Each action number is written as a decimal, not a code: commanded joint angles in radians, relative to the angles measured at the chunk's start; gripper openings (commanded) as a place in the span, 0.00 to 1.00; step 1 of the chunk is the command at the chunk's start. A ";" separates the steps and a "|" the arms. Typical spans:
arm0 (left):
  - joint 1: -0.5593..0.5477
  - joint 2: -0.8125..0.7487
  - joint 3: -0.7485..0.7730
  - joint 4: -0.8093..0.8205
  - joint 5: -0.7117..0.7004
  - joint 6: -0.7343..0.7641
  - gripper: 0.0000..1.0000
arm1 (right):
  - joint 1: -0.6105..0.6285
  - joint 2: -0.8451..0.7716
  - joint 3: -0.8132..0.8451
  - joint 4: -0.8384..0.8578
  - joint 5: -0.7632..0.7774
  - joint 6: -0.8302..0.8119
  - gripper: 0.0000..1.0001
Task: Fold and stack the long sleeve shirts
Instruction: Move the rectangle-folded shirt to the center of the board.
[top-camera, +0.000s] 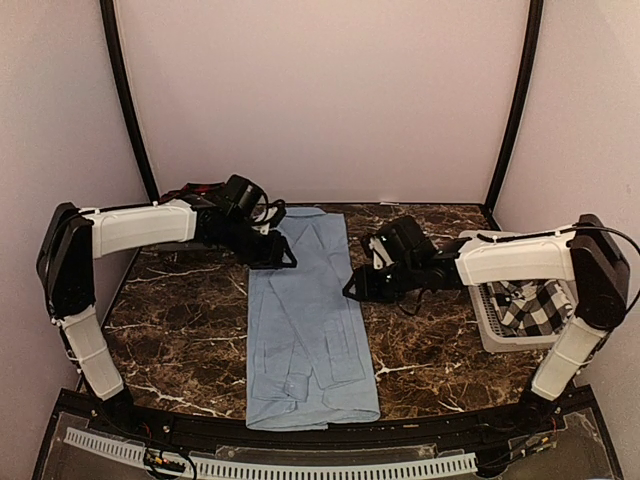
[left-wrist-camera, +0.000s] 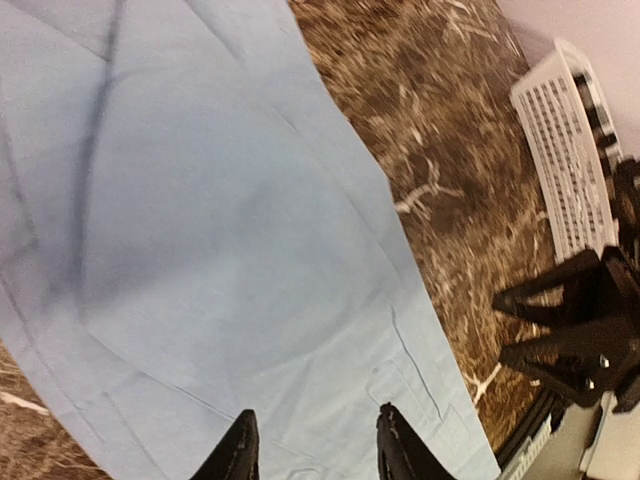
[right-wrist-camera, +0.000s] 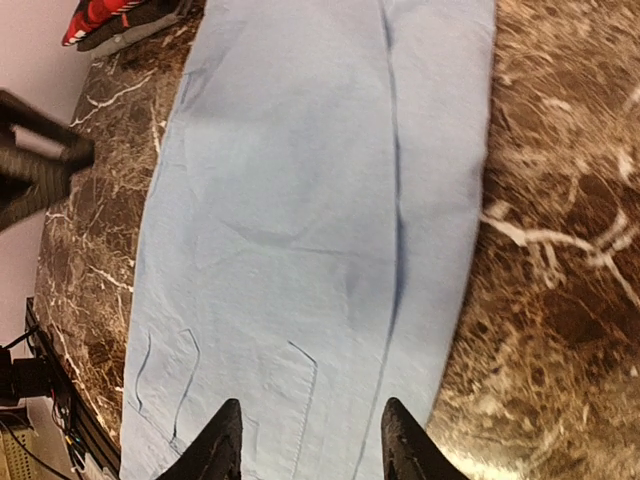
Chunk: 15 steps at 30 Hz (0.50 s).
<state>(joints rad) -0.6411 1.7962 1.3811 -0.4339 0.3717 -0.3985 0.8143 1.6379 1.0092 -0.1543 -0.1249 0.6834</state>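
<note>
The light blue shirt (top-camera: 310, 320) lies flat as a long strip down the middle of the table, sleeves folded in; it also fills the left wrist view (left-wrist-camera: 220, 230) and the right wrist view (right-wrist-camera: 320, 210). My left gripper (top-camera: 283, 256) is open and empty above the shirt's upper left edge, fingertips (left-wrist-camera: 243, 440) over the cloth. My right gripper (top-camera: 354, 288) is open and empty above the shirt's right edge, fingertips (right-wrist-camera: 392, 425) over the cloth. The black-and-white checked shirt (top-camera: 535, 305) sits in the basket. The red-and-black plaid shirt (right-wrist-camera: 105, 18) lies at the back left corner.
The white lattice basket (top-camera: 492, 335) stands at the right side of the brown marble table (top-camera: 180, 330); it also shows in the left wrist view (left-wrist-camera: 565, 150). Black frame posts rise at both back corners. The right gripper shows in the left wrist view (left-wrist-camera: 575, 320).
</note>
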 joint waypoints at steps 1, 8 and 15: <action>0.054 0.025 0.023 0.125 -0.148 -0.095 0.38 | -0.006 0.097 0.115 0.098 -0.057 -0.027 0.40; 0.100 0.182 0.113 0.221 -0.135 -0.110 0.34 | -0.009 0.271 0.281 0.149 -0.125 -0.027 0.33; 0.128 0.301 0.147 0.256 -0.126 -0.115 0.33 | -0.027 0.418 0.338 0.216 -0.159 0.000 0.32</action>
<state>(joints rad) -0.5350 2.0720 1.4910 -0.2138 0.2455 -0.5037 0.8047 1.9957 1.3231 -0.0109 -0.2523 0.6666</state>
